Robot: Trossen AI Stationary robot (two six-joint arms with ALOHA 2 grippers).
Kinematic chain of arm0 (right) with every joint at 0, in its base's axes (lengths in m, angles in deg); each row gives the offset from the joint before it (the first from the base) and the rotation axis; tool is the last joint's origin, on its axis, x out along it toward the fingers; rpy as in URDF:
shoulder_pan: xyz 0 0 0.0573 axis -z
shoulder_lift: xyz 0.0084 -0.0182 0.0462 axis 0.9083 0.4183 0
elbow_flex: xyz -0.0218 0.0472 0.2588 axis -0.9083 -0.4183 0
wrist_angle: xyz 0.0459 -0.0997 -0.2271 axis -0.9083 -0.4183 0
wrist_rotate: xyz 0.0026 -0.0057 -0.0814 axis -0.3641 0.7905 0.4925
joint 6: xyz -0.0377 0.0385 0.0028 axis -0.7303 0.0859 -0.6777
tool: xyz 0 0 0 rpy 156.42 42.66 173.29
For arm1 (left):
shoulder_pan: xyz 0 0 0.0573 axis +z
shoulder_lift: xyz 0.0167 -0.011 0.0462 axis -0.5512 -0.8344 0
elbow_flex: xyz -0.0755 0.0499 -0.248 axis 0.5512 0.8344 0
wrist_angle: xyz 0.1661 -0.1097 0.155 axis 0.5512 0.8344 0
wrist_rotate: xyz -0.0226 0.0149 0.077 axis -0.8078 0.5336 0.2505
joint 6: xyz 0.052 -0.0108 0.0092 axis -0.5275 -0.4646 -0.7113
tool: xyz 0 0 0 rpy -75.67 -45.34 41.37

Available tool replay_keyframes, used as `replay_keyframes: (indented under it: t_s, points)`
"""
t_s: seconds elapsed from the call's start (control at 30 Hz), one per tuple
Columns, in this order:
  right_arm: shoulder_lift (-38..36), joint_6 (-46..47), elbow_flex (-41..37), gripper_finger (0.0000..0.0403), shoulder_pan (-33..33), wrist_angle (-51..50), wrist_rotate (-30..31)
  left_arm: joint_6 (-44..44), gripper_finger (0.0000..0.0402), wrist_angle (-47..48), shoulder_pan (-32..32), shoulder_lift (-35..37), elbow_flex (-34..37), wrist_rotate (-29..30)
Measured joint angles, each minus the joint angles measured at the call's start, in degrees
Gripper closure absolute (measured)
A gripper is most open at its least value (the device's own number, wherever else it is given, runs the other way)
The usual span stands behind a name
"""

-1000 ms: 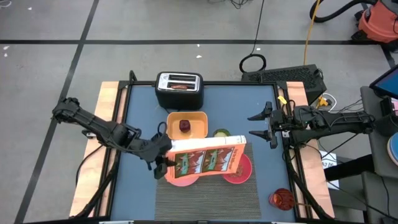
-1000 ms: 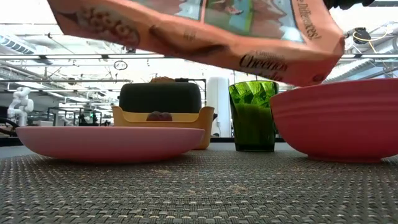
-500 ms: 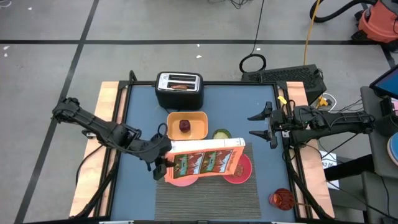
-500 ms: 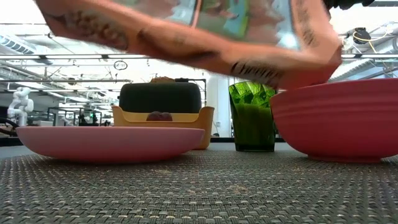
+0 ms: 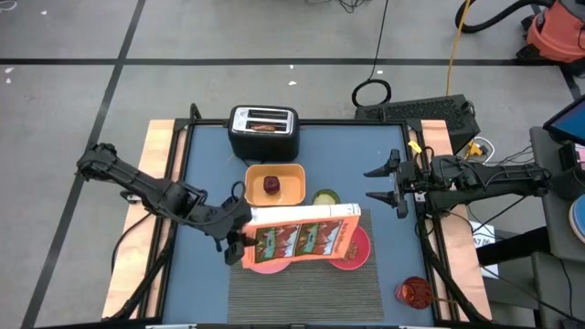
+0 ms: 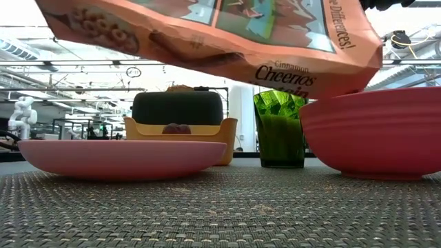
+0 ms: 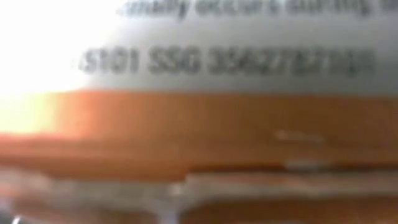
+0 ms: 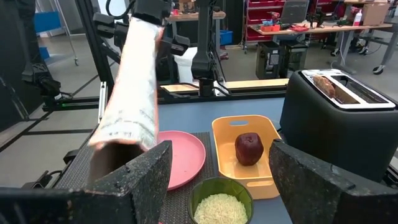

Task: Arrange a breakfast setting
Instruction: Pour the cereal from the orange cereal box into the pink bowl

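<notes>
My left gripper is shut on the orange-red cereal box, which lies on its side in the air over the pink plate and pink bowl on the dark grey placemat. In the low view the box hangs above the bowl and plate. The dark-red fruit lies in a yellow tray. The toast stands in the toaster. My right gripper is open and empty at the table's right. The spoon does not show. My left gripper holds the cereal box at its left end, coming from the table's left, slanting down. The box's surface fills the left wrist view and hides the fingers. The box is lifted clear, lengthwise left to right, its right end lower, above the bowl.
A green cup with pale contents stands just beyond the bowl, next to the yellow tray. A red-orange round object sits at the table's near right corner. Bare blue table shows to the left of the tray.
The cereal box has tipped a little in my left gripper's hold, while staying above the plate and bowl. My right gripper has kept still.
</notes>
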Motion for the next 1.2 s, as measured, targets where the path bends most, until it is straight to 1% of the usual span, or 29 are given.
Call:
replay_keyframes:
  t_s: [0.07, 0.17, 0.27, 0.33, 0.4, 0.73, 0.83, 0.93, 1.07, 1.13, 1.2]
  points:
    - [0.0, 0.0, 0.0, 0.0145, 0.0, -0.02, -0.01, 0.34, 0.0215, -0.15, -0.23, 0.14, 0.0, 0.51]
    - [0.02, 0.0, 0.0, 0.0145, 0.0, 0.0, 0.0, 0.11, 0.0215, 0.53, 0.32, 0.14, -0.01, -1.46]
    - [0.02, 0.0, 0.0, 0.0145, 0.0, 0.0, 0.0, 0.03, 0.0215, -0.25, 0.19, 0.66, 0.01, 1.2]
    - [0.0, 0.0, 0.0, 0.0145, 0.0, 0.0, -0.01, -0.32, 0.0215, -1.29, 0.32, 0.9, -0.06, 0.62]
    - [0.02, 0.0, 0.0, 0.0145, 0.0, 0.0, 0.0, -0.45, 0.0215, -0.36, 0.55, 0.83, -0.04, -0.15]
    - [0.02, 0.0, 0.0, 0.0145, 0.0, 0.0, -0.01, -0.31, 0.0215, -0.31, 0.48, 0.75, 0.01, 0.22]
    - [0.02, 0.0, 0.0, 0.0145, 0.0, 0.0, 0.0, -0.21, 0.0215, 0.21, 0.56, 0.75, 0.01, -1.05]
    - [0.02, 0.0, 0.0, 0.0145, 0.0, 0.0, -0.01, -0.43, 0.0215, 0.28, 0.42, 0.75, 0.01, 0.21]
    - [0.02, 0.0, 0.0, 0.0145, 0.0, 0.0, 0.0, -0.24, 0.0215, 0.82, 0.58, 0.75, 0.01, -0.88]
    - [0.02, 0.0, 0.0, 0.0145, 0.0, 0.0, -0.01, -0.28, 0.0215, 0.43, 0.47, 0.75, 0.01, 0.43]
    - [0.01, 0.0, 0.0, 0.0145, 0.0, 0.0, 0.0, -0.16, 0.0215, 0.01, 0.32, 0.75, 0.0, 0.52]
